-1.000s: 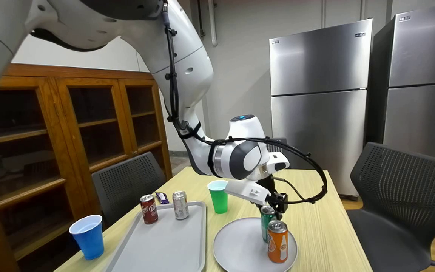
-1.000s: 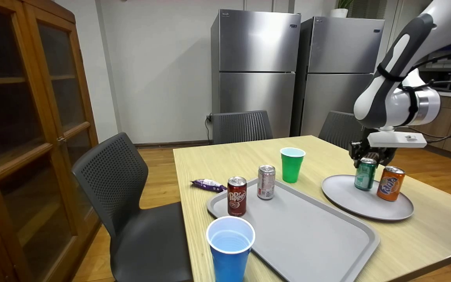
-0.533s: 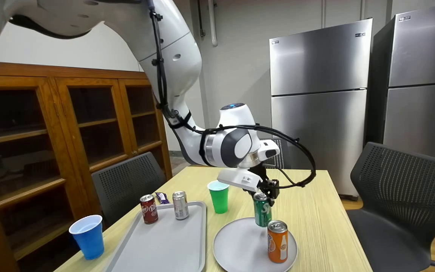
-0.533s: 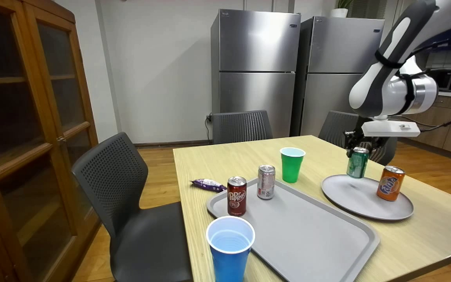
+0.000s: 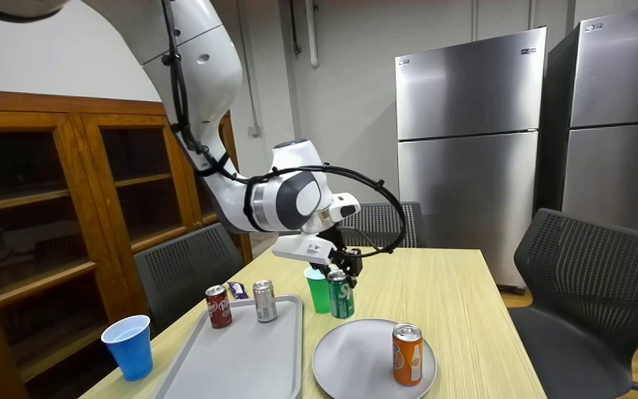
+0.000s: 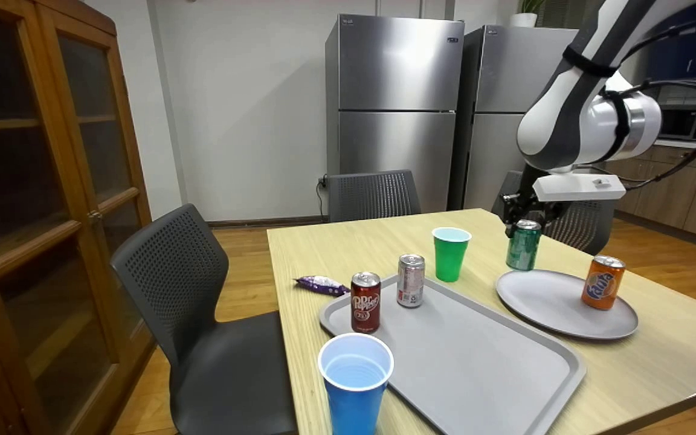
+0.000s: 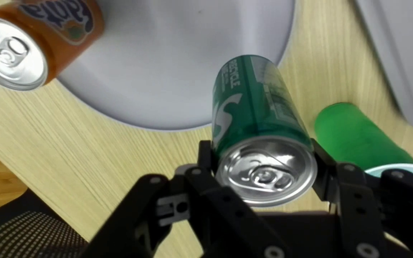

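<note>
Green can [image 7: 258, 104]: sitting right inside your grip, so tool and thing are sharing one spot and you're not reaching in any direction
Gripper [image 7: 264, 159]: clenching on the can up by the lid, black fingers [image 7: 205, 154] pressing in from both sides
Long axis: running lid-to-base away from your palm in the wrist view; in both exterior views the can is looking roughly upright, lid up
Nearer hand: you're working with just the one arm [image 5: 208, 111], so that's kinda answering itself lol
Plate [image 7: 163, 64]: the can's base is overlapping the rim in the wrist view, but both exterior views are placing it just past the edge
Fanta can [image 6: 603, 283]: standing on the plate, apart from the green can
Green cup [image 6: 449, 257]: showing a gap to the can here; in an exterior view the cup [image 5: 317, 293] is peeking out from behind it, so you're losing the gap from that angle
Tabletop [image 7: 131, 154]: honestly not getting a clear read on whether the base is touching it or hanging above, can't tell
</note>
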Robot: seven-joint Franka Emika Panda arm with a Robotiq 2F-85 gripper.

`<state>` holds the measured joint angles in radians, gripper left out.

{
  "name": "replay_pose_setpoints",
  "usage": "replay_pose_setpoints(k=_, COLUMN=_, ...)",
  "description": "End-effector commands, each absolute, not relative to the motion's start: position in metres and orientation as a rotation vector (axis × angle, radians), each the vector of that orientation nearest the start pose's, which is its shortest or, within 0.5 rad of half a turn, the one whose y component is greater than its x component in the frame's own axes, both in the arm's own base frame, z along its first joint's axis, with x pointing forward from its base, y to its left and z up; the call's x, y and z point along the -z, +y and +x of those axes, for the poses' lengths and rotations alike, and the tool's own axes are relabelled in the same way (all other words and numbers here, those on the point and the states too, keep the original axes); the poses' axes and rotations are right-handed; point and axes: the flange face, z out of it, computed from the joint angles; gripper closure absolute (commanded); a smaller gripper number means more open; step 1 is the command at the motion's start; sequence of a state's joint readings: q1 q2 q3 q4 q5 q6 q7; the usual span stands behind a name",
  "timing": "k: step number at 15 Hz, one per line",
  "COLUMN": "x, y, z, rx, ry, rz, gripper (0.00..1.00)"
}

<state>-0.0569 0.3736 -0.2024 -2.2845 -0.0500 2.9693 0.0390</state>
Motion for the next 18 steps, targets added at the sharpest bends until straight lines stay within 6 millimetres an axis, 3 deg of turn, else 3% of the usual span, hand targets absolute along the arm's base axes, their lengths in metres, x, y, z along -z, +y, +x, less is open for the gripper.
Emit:
replay_pose_setpoints(k=1, x=-0.245, y=-0.094, z=0.527, rx=0.514, ry=0.281, rz=-3.205, gripper=0.62)
replay_pose_setpoints(k=10, x=-0.245, y=0.033, z=0.513, rx=0.472, ry=-0.037, rz=-3.183, gripper=0.62)
replay_pose_setpoints(k=18, x=-0.232, y=0.127, z=0.495, rx=0.412, ry=-0.362, rz=-3.129, gripper=0.62)
